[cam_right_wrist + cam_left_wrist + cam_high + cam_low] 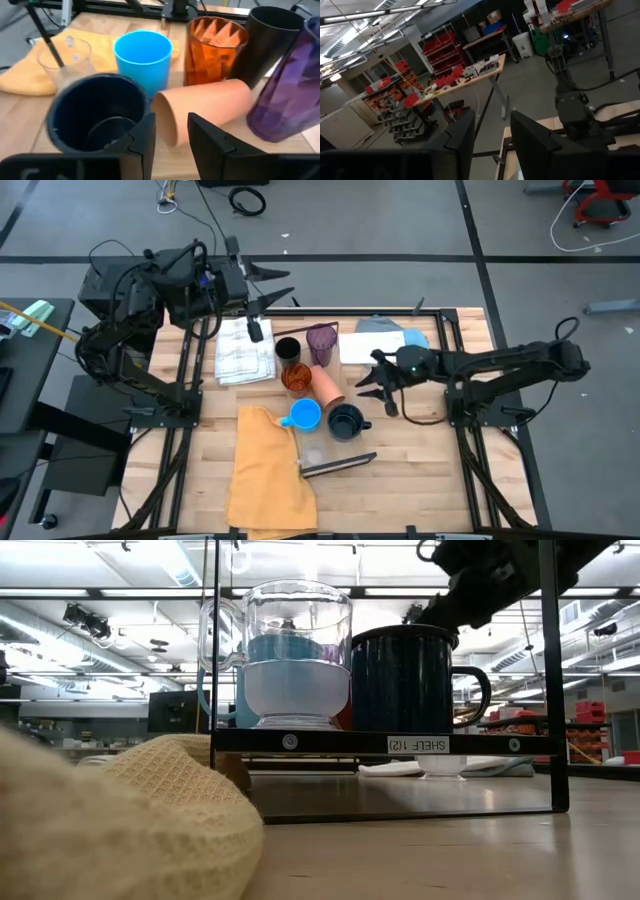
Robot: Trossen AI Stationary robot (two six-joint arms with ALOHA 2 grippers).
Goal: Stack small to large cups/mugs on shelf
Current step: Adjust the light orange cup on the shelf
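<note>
Several cups stand together mid-table: a black cup [287, 348], a purple tumbler [321, 340], an orange tumbler [295, 377], a bright blue mug [303, 416], a navy mug [345, 420] and a clear cup [315, 452]. A peach cup [205, 107] lies on its side between them. The low view shows the shelf [418, 744] edge-on under the clear and navy mugs. My right gripper [171, 120] hovers open just right of the navy mug and peach cup, tipped downward, touching nothing. My left gripper [280, 288] waits raised at the far left, open.
A mustard-yellow cloth [265, 470] lies near the front edge, left of the cups. A white checked cloth [245, 350] lies at the far left, and folded white and blue cloths [385, 340] at the far right. A dark bar [338, 465] lies by the clear cup.
</note>
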